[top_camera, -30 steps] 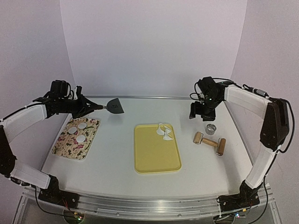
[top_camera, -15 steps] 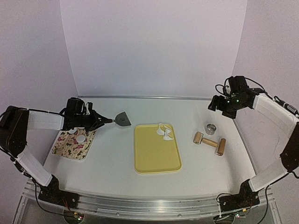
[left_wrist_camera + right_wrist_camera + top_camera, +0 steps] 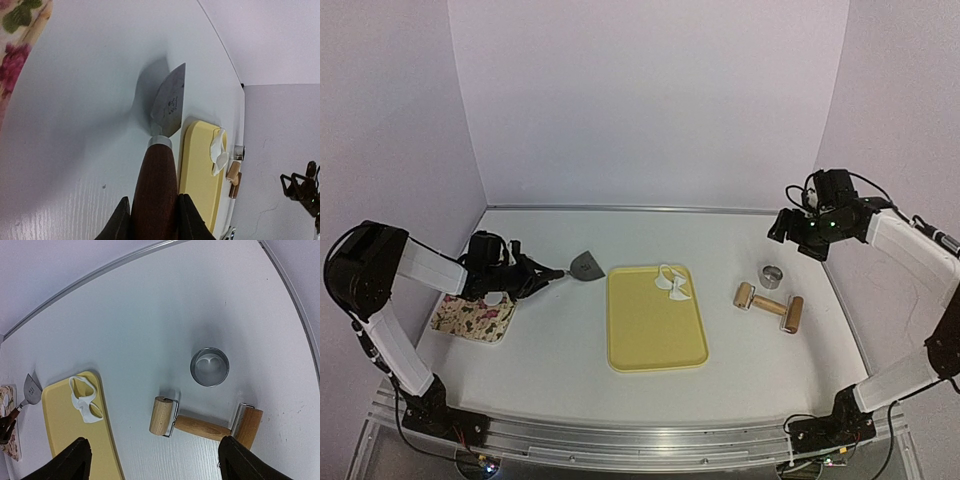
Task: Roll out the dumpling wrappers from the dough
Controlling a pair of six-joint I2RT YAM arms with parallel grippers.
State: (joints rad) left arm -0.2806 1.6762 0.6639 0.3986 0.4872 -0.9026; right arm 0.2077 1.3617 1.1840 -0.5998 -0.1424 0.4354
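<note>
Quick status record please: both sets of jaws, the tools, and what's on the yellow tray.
left gripper: jaws shut on the scraper's wooden handle
scraper: blade low over the table, just left of the yellow tray; contact unclear
right gripper: jaws open, empty, high over the ring cutter and roller
dough scraps: on the tray, far right corner
ring cutter: on the table, right of the tray
roller: wooden, double-headed, beside the cutter, not touching
</note>
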